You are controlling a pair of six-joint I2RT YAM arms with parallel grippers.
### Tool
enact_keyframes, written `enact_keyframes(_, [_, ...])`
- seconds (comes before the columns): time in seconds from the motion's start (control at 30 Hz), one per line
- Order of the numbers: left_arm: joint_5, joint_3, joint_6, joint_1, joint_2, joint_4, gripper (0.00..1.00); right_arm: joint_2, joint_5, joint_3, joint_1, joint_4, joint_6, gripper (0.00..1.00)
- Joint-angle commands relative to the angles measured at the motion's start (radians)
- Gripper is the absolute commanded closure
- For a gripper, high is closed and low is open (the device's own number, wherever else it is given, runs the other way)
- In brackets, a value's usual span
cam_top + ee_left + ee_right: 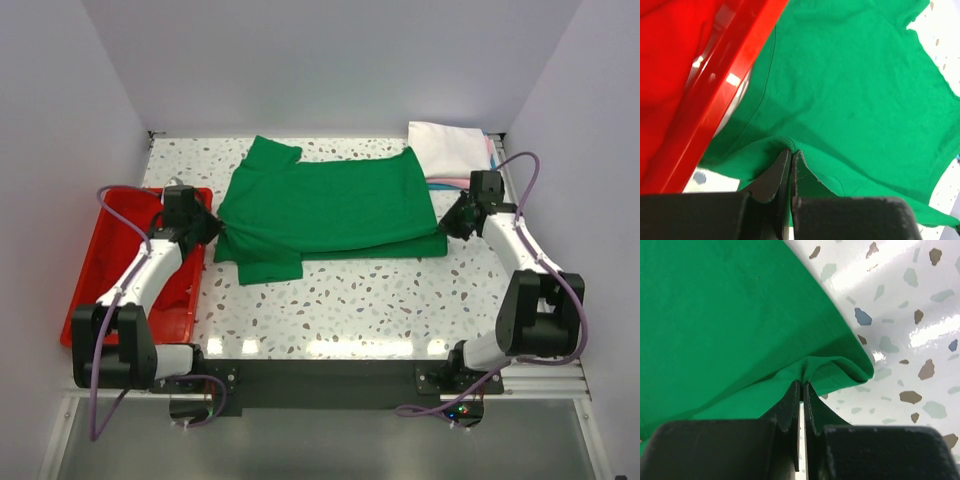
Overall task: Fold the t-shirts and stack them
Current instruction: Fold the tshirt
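- Left gripper (791, 151), closest to its wrist camera, has its two black fingers pressed together on a small raised pleat of the green t-shirt (850, 100), with no gap between them apart from the pinched cloth.
- Seen from above, the left gripper (212, 228) grips the green t-shirt (330, 205) at its left edge, between the two sleeves.
- Right gripper (802, 384) is likewise clamped narrow on a fold of the green t-shirt (715, 315), right at a rounded corner of the cloth.
- From above, the right gripper (447, 222) holds the shirt's right end, near the hem corner.
- The green t-shirt lies sideways across the middle of the speckled table (370, 300), sleeves to the left and hem to the right. It is doubled over, with a lower layer showing along its near edge.
- The red tray (78, 300) sits just left of the shirt. In the left wrist view, the tray's rim (725, 85) runs just beside the shirt's edge.
- A stack of folded t-shirts (450, 145) rests just beyond the green shirt's far right corner. It is white on top, with pink and light blue edges showing beneath.
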Motion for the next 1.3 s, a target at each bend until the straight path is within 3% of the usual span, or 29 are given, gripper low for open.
enact_keyframes(0.0, [-0.02, 0.065, 0.018, 0.016, 0.048, 0.071, 1.0, 0.039, -0.019, 0.057, -0.027, 0.059, 0.017, 1.0])
enact_keyframes(0.53, [0.029, 0.178, 0.04, 0.047, 0.26, 0.157, 1.0, 0.197, -0.1, 0.102, -0.079, 0.133, 0.045, 1.0])
enact_keyframes(0.6, [0.035, 0.211, 0.048, 0.05, 0.29, 0.164, 0.99, 0.238, -0.11, 0.132, -0.079, 0.13, 0.045, 0.9])
enact_keyframes(0.67, [0.047, 0.247, 0.063, 0.053, 0.313, 0.167, 0.76, 0.258, -0.117, 0.172, -0.078, 0.108, 0.034, 0.74])
enact_keyframes(0.7, [0.056, 0.26, 0.074, 0.054, 0.316, 0.163, 0.66, 0.263, -0.117, 0.183, -0.079, 0.088, 0.026, 0.54])
enact_keyframes(0.73, [0.052, 0.273, 0.088, 0.054, 0.315, 0.149, 0.47, 0.252, -0.113, 0.188, -0.079, 0.084, 0.011, 0.43])
enact_keyframes(0.8, [0.023, 0.268, 0.097, 0.053, 0.271, 0.129, 0.35, 0.225, -0.088, 0.182, -0.076, 0.077, -0.001, 0.25])
enact_keyframes(0.83, [0.003, 0.254, 0.091, 0.053, 0.245, 0.12, 0.31, 0.185, -0.076, 0.174, -0.078, 0.067, -0.008, 0.23])
enact_keyframes(0.97, [-0.127, 0.13, 0.047, 0.045, 0.073, 0.033, 0.31, 0.055, -0.027, 0.053, -0.076, 0.057, -0.011, 0.24])
enact_keyframes(1.13, [-0.281, -0.053, -0.076, -0.053, -0.105, 0.009, 0.45, -0.09, -0.013, -0.13, -0.072, 0.106, 0.0, 0.37])
enact_keyframes(1.27, [-0.312, -0.121, -0.136, -0.108, -0.098, -0.003, 0.49, -0.124, -0.025, -0.22, -0.068, 0.125, -0.005, 0.44])
